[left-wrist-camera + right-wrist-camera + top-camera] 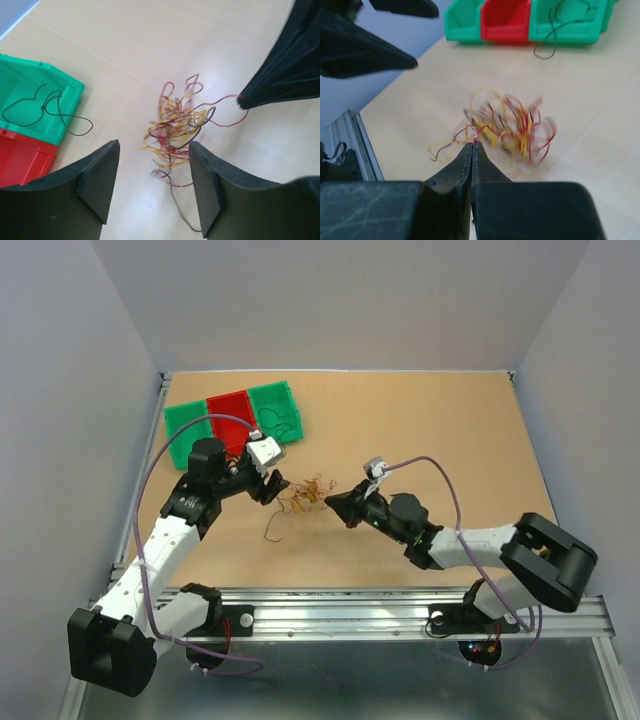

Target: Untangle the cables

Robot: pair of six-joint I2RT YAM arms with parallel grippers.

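Observation:
A curly clump of thin red, yellow and dark cables (pixel 303 495) hangs over the tan table between the arms; it also shows in the left wrist view (pixel 176 122) and, blurred, in the right wrist view (pixel 512 125). My right gripper (pixel 473 145) is shut on the end of a red cable that leads into the clump; in the top view this gripper (pixel 338 503) is just right of the clump. My left gripper (pixel 152 172) is open, its jaws either side of the clump's near strands, touching nothing; in the top view it (pixel 272 488) is just left of the clump.
A row of green and red bins (pixel 233 418) stands at the back left. A dark cable (pixel 47 107) lies in the right green bin (pixel 30 85) and hangs over its rim. A loose dark strand (pixel 272 530) trails toward the front.

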